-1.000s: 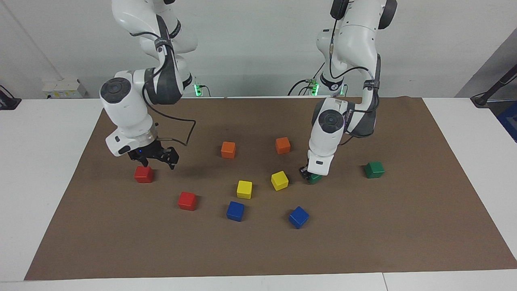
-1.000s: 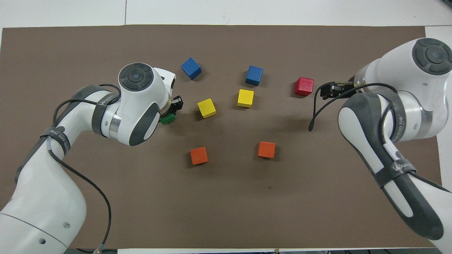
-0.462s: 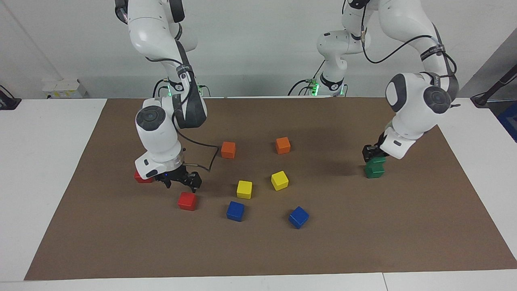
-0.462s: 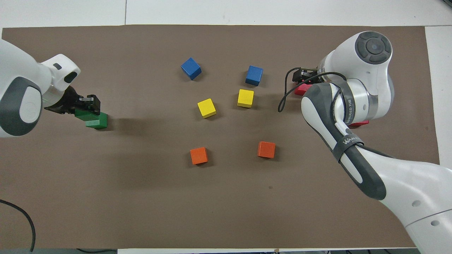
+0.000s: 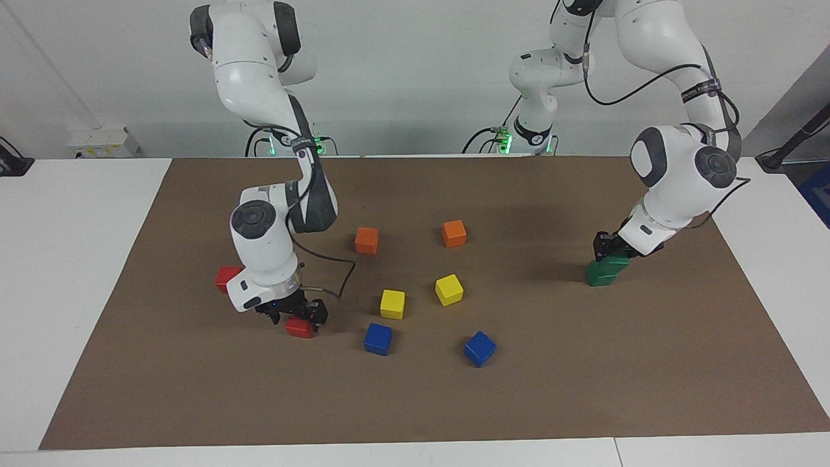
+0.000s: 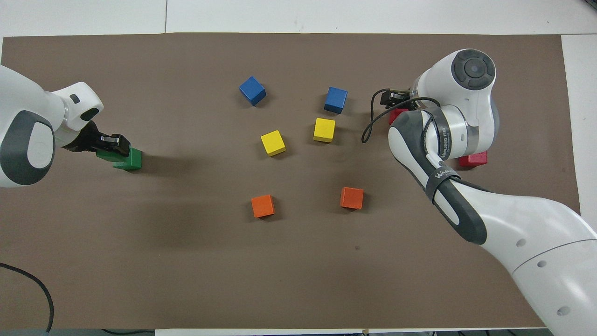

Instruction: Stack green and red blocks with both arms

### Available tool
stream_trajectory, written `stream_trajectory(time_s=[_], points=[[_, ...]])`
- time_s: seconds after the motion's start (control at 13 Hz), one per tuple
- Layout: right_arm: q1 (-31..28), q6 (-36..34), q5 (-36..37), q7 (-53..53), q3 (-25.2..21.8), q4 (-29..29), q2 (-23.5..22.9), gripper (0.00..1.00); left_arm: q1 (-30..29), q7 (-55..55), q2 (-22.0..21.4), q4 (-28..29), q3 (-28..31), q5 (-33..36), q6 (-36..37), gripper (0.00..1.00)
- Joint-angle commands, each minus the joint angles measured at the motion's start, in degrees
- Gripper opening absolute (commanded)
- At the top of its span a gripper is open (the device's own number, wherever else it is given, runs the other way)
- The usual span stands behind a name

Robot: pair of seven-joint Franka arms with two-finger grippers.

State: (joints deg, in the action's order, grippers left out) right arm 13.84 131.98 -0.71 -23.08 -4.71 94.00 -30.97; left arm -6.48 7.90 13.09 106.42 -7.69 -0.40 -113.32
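From my remote station, I see the right gripper down at the farther red block, its fingers set either side of that cube; whether they are already pinching it or merely bracketing it I cannot tell. The relation my next move turns on is this: the second red block lies nearer to the robots than the gripped-at one and toward the right arm's end of the table, apart from it, so I judge the carry must run back along that diagonal and finish squarely above it. A blue cube sits just beside the farther red block, on its side toward the left arm's end, away from that path. Meanwhile the left gripper is pressed on the upper green block, which it still holds just above the lower green block, well apart from the red pair.
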Motion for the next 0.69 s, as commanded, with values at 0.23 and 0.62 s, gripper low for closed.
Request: stream_trajectory(time_s=[0.23, 0.62], points=[[0.04, 2.04, 0.01, -0.39, 0.14, 1.26, -0.76, 1.00, -2.04, -5.08, -0.96, 2.74, 0.13, -0.83, -2.16, 0.00], [0.31, 1.70, 0.10, 1.28, 0.14, 2.33, -0.31, 0.22, -1.34, -7.54, -2.36, 7.58, 0.13, -0.83, -7.97, 0.00]])
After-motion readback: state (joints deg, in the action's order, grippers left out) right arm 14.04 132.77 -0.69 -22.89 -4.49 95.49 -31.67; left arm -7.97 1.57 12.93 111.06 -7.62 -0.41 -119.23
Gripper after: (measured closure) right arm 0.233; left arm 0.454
